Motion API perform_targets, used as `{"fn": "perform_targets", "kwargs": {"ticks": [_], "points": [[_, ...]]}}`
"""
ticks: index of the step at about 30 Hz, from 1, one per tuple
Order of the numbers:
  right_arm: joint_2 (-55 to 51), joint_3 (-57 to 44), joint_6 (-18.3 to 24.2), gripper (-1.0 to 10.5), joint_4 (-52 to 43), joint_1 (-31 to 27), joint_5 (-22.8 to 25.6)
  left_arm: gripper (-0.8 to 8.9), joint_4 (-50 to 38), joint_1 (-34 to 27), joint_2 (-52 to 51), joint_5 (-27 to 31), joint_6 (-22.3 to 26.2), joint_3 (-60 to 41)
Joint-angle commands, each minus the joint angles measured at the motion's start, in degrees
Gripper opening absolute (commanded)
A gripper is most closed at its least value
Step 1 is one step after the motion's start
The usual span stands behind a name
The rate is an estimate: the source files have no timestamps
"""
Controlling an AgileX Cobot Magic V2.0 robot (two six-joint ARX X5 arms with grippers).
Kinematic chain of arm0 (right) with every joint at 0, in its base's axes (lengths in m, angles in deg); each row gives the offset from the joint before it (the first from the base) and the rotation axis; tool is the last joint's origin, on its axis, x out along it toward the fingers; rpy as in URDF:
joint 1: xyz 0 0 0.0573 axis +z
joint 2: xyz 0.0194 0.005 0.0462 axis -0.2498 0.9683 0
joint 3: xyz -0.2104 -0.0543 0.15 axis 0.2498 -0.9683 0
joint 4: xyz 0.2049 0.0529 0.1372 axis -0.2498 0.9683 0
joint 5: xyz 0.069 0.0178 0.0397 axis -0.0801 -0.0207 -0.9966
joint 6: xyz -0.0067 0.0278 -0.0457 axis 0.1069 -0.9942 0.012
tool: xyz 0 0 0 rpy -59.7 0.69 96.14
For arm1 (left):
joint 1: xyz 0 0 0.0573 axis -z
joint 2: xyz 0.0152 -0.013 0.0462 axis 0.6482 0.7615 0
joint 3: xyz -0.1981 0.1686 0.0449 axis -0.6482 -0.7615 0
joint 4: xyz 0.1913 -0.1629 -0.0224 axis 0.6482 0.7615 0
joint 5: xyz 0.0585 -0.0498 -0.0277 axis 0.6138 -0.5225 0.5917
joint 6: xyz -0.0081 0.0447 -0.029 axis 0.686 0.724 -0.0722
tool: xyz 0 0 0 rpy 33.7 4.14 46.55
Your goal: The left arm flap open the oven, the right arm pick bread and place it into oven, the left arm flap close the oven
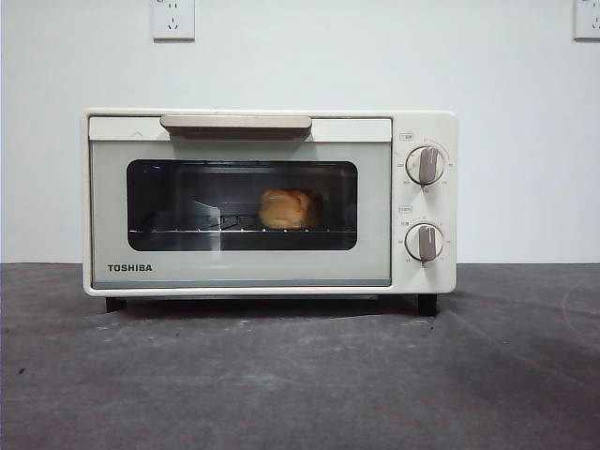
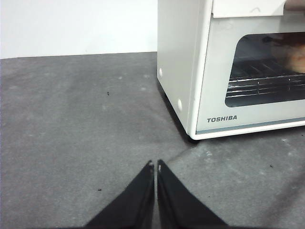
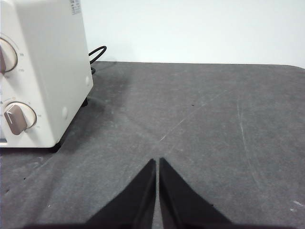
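The cream-white TOSHIBA oven (image 1: pixel 272 202) stands on the dark table with its door shut. The golden bread (image 1: pixel 288 208) lies on the wire rack inside, seen through the glass window. In the left wrist view the oven's front corner (image 2: pixel 209 95) shows, with a bit of the bread (image 2: pixel 296 59) behind the glass. My left gripper (image 2: pixel 155 163) is shut and empty, low over the table, well back from the oven's left side. My right gripper (image 3: pixel 157 161) is shut and empty, back from the oven's knob side (image 3: pixel 43 71). Neither arm shows in the front view.
The beige bar handle (image 1: pixel 235 125) runs along the door's top. Two round knobs (image 1: pixel 425 165) sit on the oven's right panel. A black power cord (image 3: pixel 96 52) loops behind the oven. Wall sockets (image 1: pixel 173 19) are on the white wall behind.
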Motion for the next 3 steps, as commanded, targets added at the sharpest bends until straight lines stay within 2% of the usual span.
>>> {"fn": "perform_targets", "kwargs": {"ticks": [1,3], "points": [[0.0,-0.4,-0.8,0.1,-0.6,-0.1,0.0,0.16,0.4,-0.1,-0.1,0.1,0.0,-1.2],[0.0,-0.4,-0.8,0.1,-0.6,-0.1,0.0,0.16,0.4,-0.1,-0.1,0.1,0.0,-1.2]]}}
